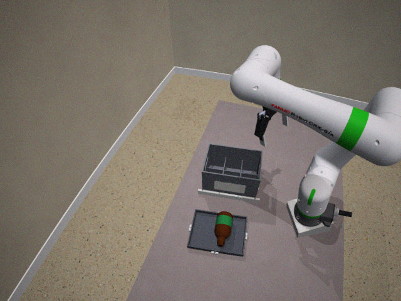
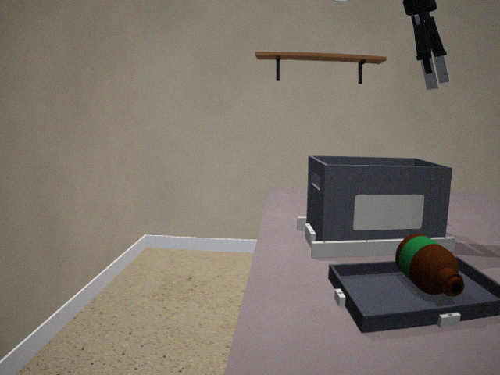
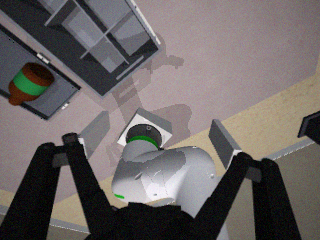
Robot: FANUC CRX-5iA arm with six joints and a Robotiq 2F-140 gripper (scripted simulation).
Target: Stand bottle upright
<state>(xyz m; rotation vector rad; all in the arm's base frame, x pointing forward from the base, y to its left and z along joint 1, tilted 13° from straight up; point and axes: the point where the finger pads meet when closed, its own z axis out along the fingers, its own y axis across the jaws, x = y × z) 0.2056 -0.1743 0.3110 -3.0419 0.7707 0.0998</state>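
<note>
The brown bottle [image 1: 223, 226] [image 2: 432, 264] [image 3: 30, 85] with a green band lies on its side on the dark tray [image 1: 202, 233] [image 2: 371, 291] [image 3: 57, 98]. In the top view it is right of the tray's middle, its base near the crate side and its neck toward the tray's near edge. The grey crate [image 1: 208, 182] [image 2: 339, 201] [image 3: 75, 67] stands level behind the tray. My gripper [image 1: 274, 133] [image 2: 437, 82] [image 3: 160, 123] is wide open and empty, high above the table, beyond the crate and far from the bottle. The arm partly hides it in the top view.
The crate has thin inner dividers. White strips [image 1: 228, 195] [image 2: 351, 248] edge its base, and small white blocks [image 1: 214, 252] [image 2: 448, 319] sit against the tray's sides. The robot's base [image 1: 309, 220] stands right of both. A wooden shelf [image 2: 319, 55] is on the wall.
</note>
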